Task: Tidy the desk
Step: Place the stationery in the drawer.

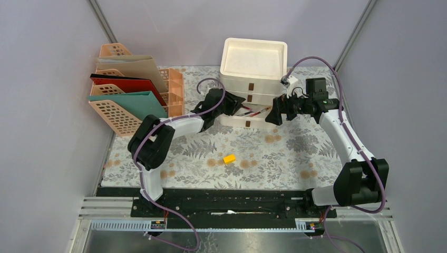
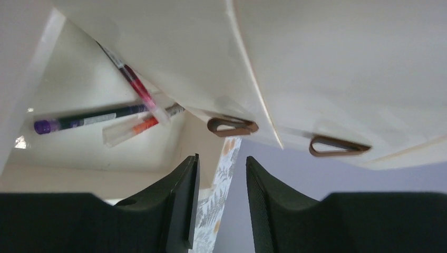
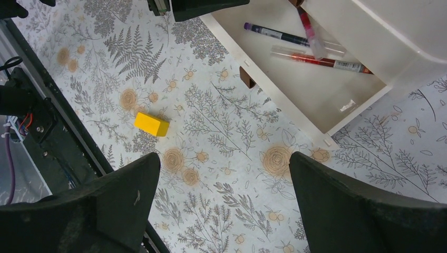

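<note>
Yellow block (image 1: 229,158), pens (image 3: 316,59) in open white drawer (image 3: 295,92), folders (image 1: 126,84) in peach rack (image 1: 118,120).

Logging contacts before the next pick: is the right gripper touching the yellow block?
Apart. Top view: the right gripper hovers by the open drawer; the yellow block lies on the desk, well clear.

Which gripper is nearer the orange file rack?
Left. The left gripper is right of the orange file rack, at the open drawer; the right gripper is farther right, past that drawer.
</note>
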`<control>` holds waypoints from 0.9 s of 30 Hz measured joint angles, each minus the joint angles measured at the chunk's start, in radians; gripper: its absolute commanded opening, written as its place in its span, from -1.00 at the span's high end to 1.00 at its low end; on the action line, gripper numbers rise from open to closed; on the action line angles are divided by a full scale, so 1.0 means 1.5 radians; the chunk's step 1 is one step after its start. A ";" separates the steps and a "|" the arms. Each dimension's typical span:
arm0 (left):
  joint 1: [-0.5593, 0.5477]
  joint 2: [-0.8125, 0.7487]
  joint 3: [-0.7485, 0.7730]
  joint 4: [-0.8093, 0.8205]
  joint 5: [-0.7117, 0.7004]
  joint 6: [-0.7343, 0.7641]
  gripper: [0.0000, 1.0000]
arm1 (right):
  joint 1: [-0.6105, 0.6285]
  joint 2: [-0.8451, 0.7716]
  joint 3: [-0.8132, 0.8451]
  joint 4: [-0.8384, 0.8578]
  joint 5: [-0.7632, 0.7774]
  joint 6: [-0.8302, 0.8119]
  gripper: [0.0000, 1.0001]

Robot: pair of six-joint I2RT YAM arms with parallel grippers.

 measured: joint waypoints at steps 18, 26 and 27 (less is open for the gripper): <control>-0.024 -0.321 -0.331 -0.037 0.026 0.185 0.89 | 0.000 0.011 0.000 -0.011 -0.016 -0.039 -0.99; -0.042 -0.208 -0.349 0.020 0.030 0.068 0.88 | 0.000 0.011 0.001 -0.011 -0.016 -0.039 -0.99; -0.042 -0.193 -0.347 0.030 0.030 0.059 0.88 | 0.000 0.011 0.001 -0.011 -0.016 -0.039 -0.99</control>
